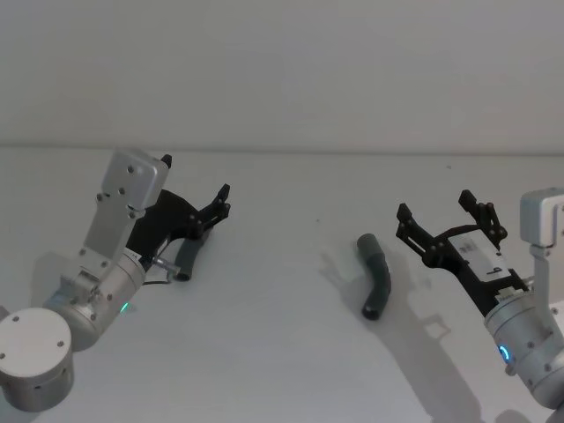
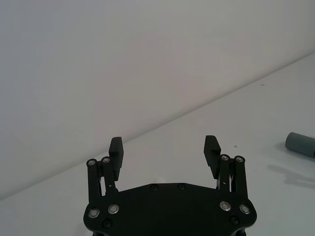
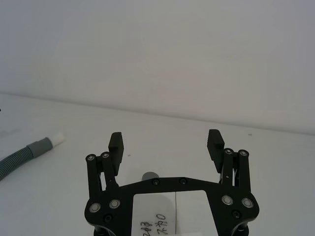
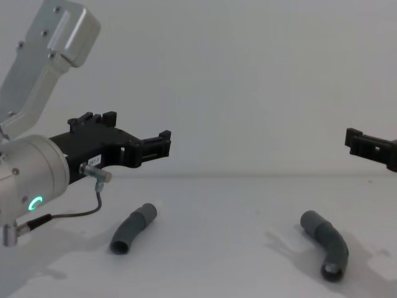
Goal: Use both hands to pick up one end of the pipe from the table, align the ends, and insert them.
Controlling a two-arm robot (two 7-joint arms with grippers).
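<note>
While left tool (image 2: 164, 145), right tool (image 3: 165, 140) gape, pipe pieces (image 4: 132, 228) (image 4: 327, 243) lie apart

I have two short, dark grey, bent pipe pieces lying flat on the white desk (image 1: 282, 352), well apart and not joined. The left piece (image 4: 131, 228) is gently curved, with its lighter grey collar (image 4: 147, 213) at the far end and its open mouth toward me. The right piece (image 4: 325, 244) bends at its middle, its dark open mouth nearest me. From the right wrist camera, a ribbed grey length (image 3: 17, 160) ends in a white spigot (image 3: 58, 138).
</note>
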